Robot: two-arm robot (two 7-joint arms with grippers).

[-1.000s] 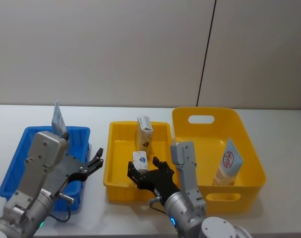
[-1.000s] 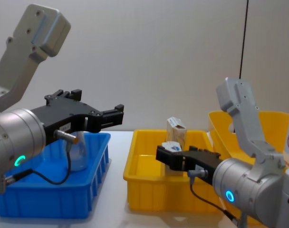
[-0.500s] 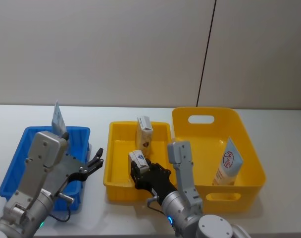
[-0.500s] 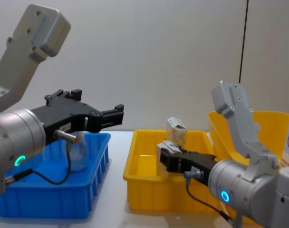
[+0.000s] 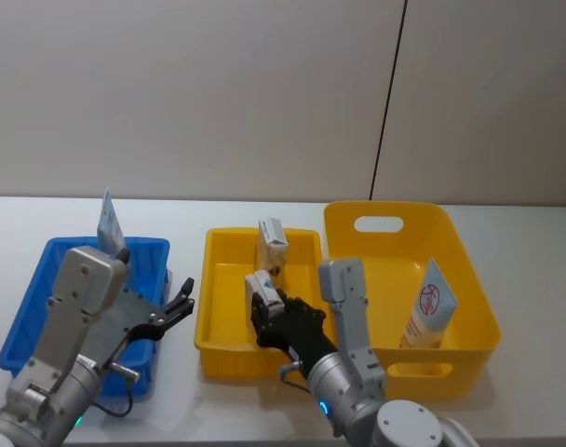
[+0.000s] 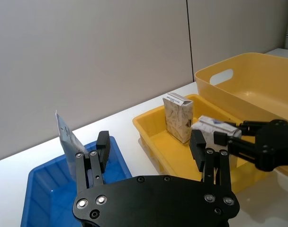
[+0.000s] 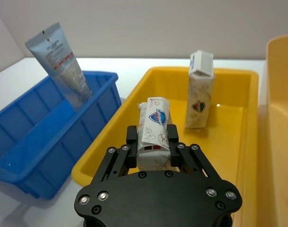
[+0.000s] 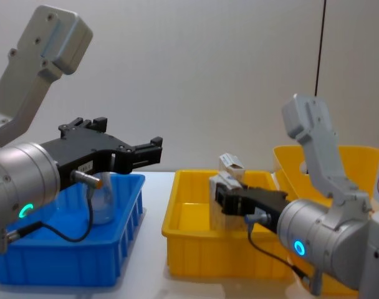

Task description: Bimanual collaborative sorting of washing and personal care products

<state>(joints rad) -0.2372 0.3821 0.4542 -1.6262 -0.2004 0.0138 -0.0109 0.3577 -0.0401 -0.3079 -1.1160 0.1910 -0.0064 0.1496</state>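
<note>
Right gripper (image 7: 152, 140): jaws squeezing the small whitish-beige carton (image 7: 153, 126), lifting it above the shallow yellow plastic tray (image 5: 218, 346) for sorting.
Left gripper (image 8: 153, 151): jaws spread, waiting beside that tray.

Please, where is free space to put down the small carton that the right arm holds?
The near floor of the shallow yellow tray, in front of the standing carton, is bare. The right end effector grips the held carton over its left side. The blue bin holds a tube.
</note>
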